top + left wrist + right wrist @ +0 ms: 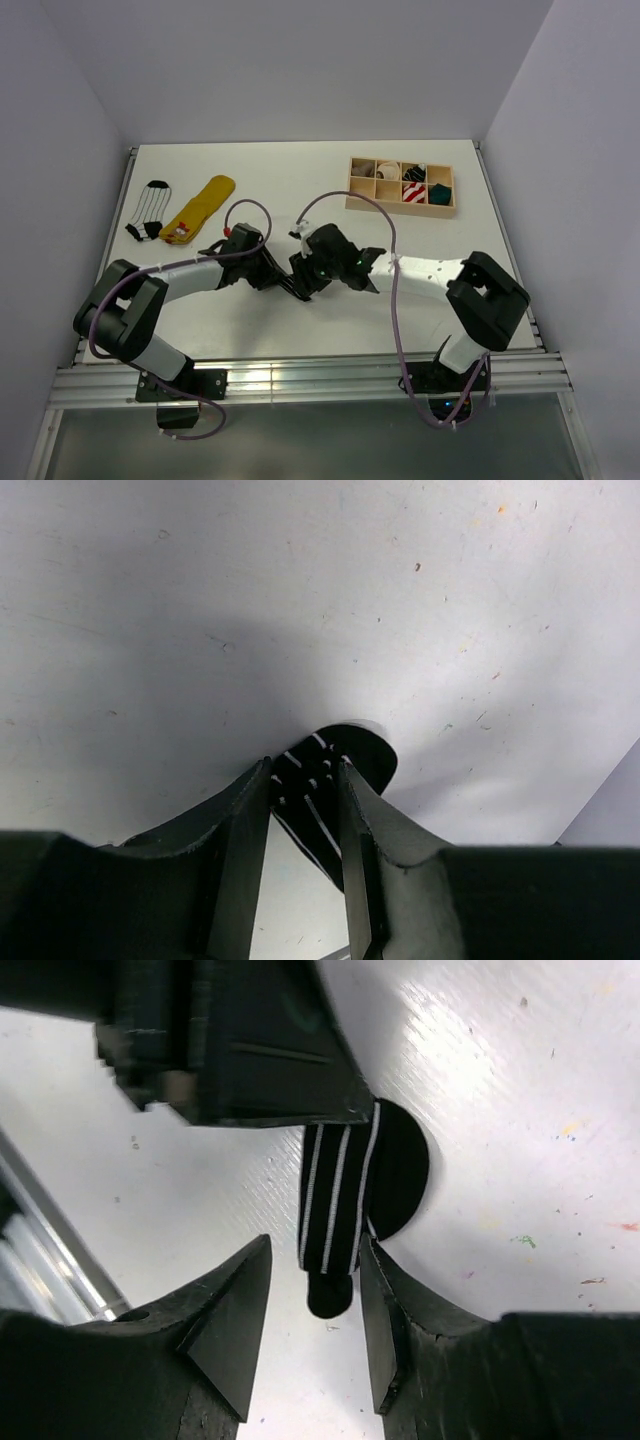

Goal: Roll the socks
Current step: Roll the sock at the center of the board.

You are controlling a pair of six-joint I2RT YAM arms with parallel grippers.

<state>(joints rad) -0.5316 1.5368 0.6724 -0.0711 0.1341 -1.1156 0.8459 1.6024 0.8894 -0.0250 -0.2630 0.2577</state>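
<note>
Rolled socks (414,192) are stowed in the wooden tray (395,206), near-left of which the black striped sock (335,1195) is pinched by the left gripper (302,770) and straddled by the parted right gripper (315,1250), while the yellow sock (200,208) and the white striped sock (150,208) are left flat.

Both arms reach inward, meeting mid-table, wrists bent down. The left gripper (302,764) has narrow jaws, apparently pinching the black striped sock (340,1195); the right gripper (315,1244) has its jaws apart.

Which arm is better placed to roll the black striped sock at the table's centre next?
Left arm, likely: its jaws pinch the black striped sock at one end. The right arm has its jaws apart, the sock lying loose between them.
</note>
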